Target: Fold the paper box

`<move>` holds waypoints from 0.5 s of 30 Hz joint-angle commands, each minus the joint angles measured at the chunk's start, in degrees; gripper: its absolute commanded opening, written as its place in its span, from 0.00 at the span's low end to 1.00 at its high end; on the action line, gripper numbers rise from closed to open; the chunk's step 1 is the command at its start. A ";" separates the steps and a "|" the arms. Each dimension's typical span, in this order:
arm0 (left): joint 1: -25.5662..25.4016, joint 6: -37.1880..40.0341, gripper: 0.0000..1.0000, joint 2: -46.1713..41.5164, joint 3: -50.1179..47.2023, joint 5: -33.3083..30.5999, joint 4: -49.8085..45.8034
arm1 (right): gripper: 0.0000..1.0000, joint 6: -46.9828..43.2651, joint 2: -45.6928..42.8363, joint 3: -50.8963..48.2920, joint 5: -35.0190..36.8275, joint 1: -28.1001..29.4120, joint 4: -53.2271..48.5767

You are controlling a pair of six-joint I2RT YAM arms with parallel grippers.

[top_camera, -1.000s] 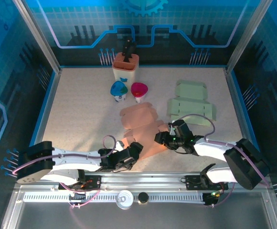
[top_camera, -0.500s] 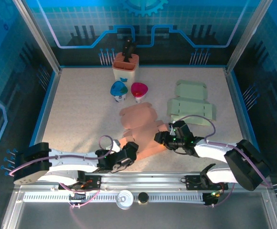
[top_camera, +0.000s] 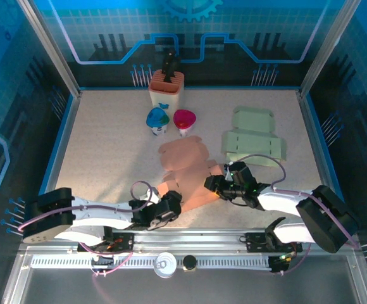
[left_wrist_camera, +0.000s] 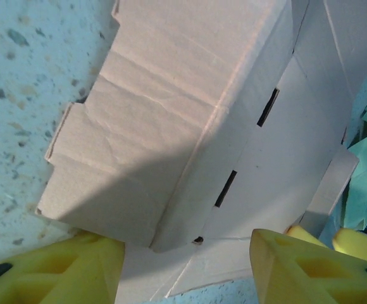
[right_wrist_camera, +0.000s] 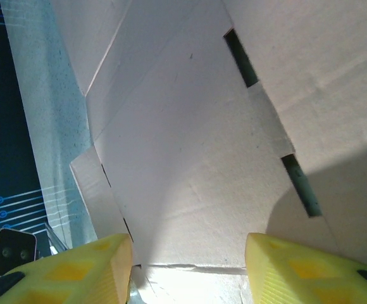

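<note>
Creased pink cardboard box [top_camera: 185,166], slotted panels, left hand [left_wrist_camera: 185,259] half open, right hand [right_wrist_camera: 188,261] half open.

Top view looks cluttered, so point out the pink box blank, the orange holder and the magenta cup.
pink box blank [top_camera: 180,155], top view, far flat panel.
orange holder [top_camera: 166,96], top view, front wall.
magenta cup [top_camera: 184,118], top view, its top.

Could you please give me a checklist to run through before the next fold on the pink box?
Left hand open at the salmon-pink flat cardboard box blank's near edge: ok.
Right hand open at that edge too: ok.
Either hand actually touching the blank: cannot tell.
Pale green flat cardboard blanks apart from it: ok.
Pink paper cup clear of the blank's far edge: cannot tell.
</note>
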 commanded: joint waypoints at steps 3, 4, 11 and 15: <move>-0.14 -11.41 0.42 -0.57 -1.30 -5.92 3.46 | 0.51 1.70 1.00 -0.99 -1.25 1.23 3.47; -0.14 -11.10 0.40 -0.67 -1.35 -6.11 3.60 | 0.51 1.79 1.02 -1.02 -1.10 1.29 3.50; -0.14 -10.67 0.18 -1.60 -2.65 -6.90 4.96 | 0.51 1.81 1.05 -1.06 -1.03 1.41 3.76; -0.14 -10.81 0.07 -2.16 -3.20 -7.43 4.89 | 0.51 1.83 0.75 -0.91 -0.87 1.36 3.43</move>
